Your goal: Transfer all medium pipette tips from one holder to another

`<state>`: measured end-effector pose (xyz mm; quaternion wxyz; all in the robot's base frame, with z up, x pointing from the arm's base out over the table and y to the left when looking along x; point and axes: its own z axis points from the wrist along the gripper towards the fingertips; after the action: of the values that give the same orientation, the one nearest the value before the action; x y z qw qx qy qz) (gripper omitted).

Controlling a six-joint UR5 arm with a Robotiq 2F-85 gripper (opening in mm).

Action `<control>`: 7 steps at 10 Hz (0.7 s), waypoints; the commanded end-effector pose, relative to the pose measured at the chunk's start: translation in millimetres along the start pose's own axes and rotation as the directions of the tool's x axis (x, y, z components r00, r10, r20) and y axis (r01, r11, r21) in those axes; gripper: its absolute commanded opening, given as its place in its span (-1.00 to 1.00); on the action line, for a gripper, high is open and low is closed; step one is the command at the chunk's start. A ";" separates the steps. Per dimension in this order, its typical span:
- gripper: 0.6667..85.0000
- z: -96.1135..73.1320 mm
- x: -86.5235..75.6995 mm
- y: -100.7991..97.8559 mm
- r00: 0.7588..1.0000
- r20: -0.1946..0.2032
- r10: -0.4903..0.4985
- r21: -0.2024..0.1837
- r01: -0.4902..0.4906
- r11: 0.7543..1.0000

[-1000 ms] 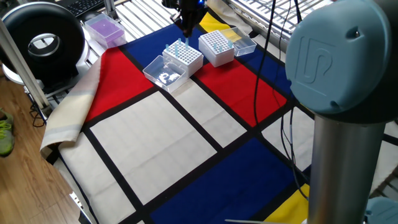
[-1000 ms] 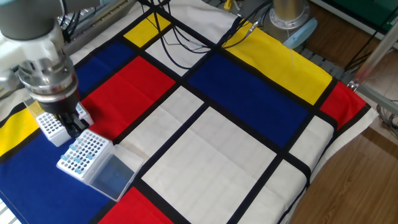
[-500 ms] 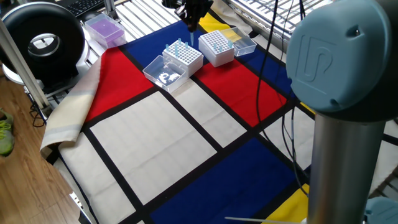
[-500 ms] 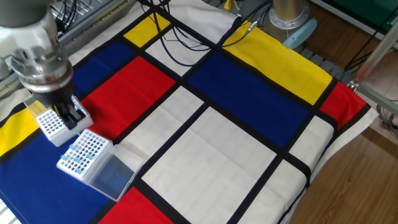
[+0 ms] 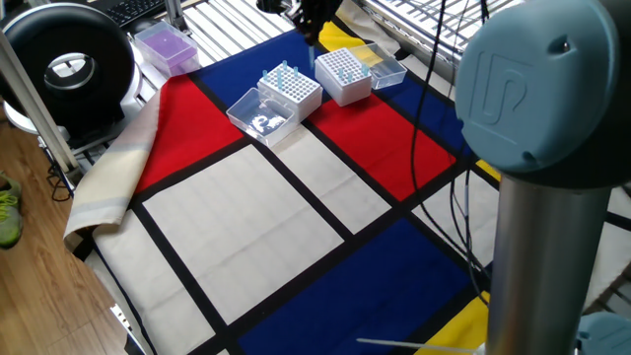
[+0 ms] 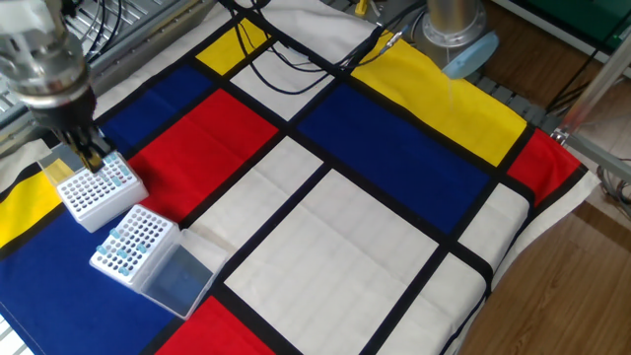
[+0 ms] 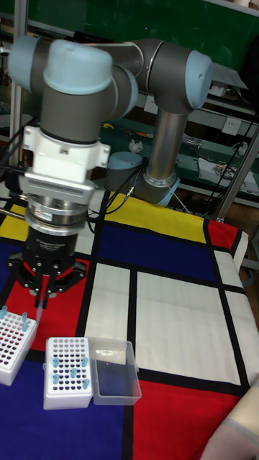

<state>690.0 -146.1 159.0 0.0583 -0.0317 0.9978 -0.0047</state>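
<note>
Pale-blue medium pipette tips [image 7: 75, 371] are tiny translucent cones, standing upright in holes of the near holder [image 7: 67, 372], clear lid [image 7: 116, 371] open flat beside it. A few more tips stand in the far holder [image 7: 16, 346], along its edge. Both holders sit side by side on the bench [image 6: 335, 247], over the colour-block cloth [image 5: 246, 207].

Claw [image 7: 41, 301] hangs above the far holder, clear of the near one. Fingers pressed together, pinching one tip [image 7: 40, 302] that points down.

Versus 1 s ago: the claw has lifted off the near holder and moved across to above the far one. Holders haven't moved.
</note>
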 end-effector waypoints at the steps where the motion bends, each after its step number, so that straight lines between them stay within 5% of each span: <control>1: -0.98 4.2 8.7 -26.4 0.999 0.017 -0.048 -0.015 0.049 0.999; 7: -0.98 23.4 19.7 -55.4 0.993 0.058 -0.102 -0.023 0.104 0.994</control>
<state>678.1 -192.3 140.0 0.0748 -0.0749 0.9944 0.0016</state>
